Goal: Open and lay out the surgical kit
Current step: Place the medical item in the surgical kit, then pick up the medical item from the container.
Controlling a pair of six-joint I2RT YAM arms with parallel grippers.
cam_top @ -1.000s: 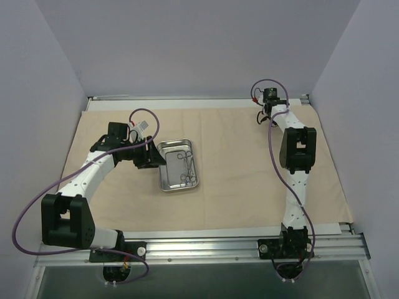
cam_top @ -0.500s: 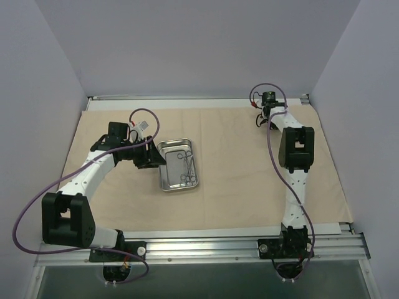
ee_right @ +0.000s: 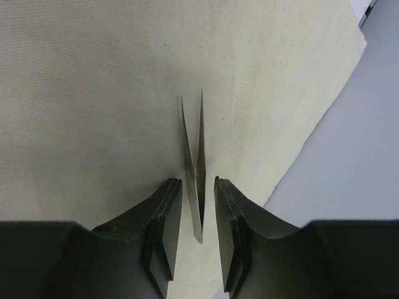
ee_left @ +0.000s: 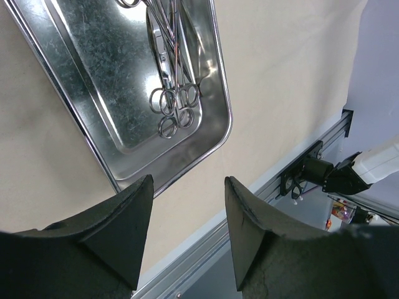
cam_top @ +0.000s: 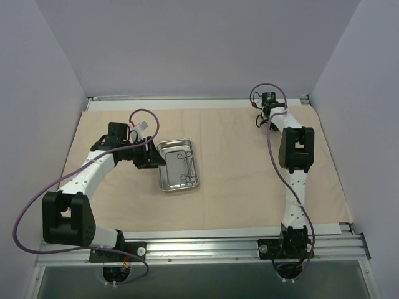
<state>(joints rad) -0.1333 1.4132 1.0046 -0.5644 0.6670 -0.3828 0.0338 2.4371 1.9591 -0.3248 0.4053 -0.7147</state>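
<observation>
Lying spread flat over nearly the whole table, the beige cloth wrap (cam_top: 243, 180) is showing only faint creases. The small shiny steel tray (cam_top: 163, 182) is sitting on the cloth's left half, and the thin ring-handled instruments (cam_top: 186, 168) are resting together inside it, toward its right side. The overhead view is showing both arms at once, the left one curling in beside the tray's left edge and the right one reaching near the cloth's far edge. Only the left wrist view is showing the left gripper (ee_left: 187, 187) hanging wide open and empty, a tray corner just beyond its fingertips. Only the right wrist view is showing the right gripper (ee_right: 197, 184) with jaws narrowly parted and gripping nothing, while a thin pair of metal tweezers is lying between them.
</observation>
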